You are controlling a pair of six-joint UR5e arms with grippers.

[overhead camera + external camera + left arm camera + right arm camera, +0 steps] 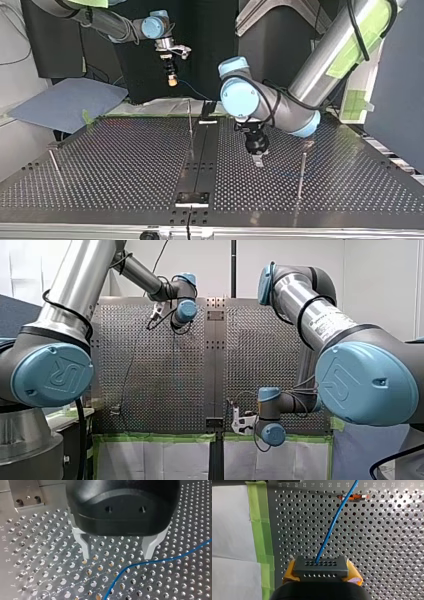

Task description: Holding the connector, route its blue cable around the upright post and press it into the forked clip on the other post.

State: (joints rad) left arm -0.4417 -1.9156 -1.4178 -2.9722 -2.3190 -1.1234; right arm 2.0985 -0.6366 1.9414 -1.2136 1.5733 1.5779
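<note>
My right gripper (pixel 321 573) is shut on the black connector (pixel 321 565), its yellow pads (pixel 355 579) on either side. The blue cable (pixel 332 527) leaves the connector's face and runs out over the perforated plate. In the top view my right gripper (pixel 172 79) hangs high beyond the table's far edge, with the cable (pixel 192 91) trailing from it. My left gripper (pixel 117 555) stands open just above the plate with nothing between its metal fingers, and the cable (pixel 140 563) lies on the plate ahead of its fingertips. Thin upright posts (pixel 190 130) (pixel 301 175) stand on the table. I cannot make out the forked clip.
A third thin post (pixel 54 167) stands near the top view's left edge. A dark centre rail (pixel 200 150) with a bracket (pixel 192 198) splits the plate. Green tape (pixel 259 530) lines the table edge beside my right gripper. A small orange piece (pixel 353 497) sits under the cable.
</note>
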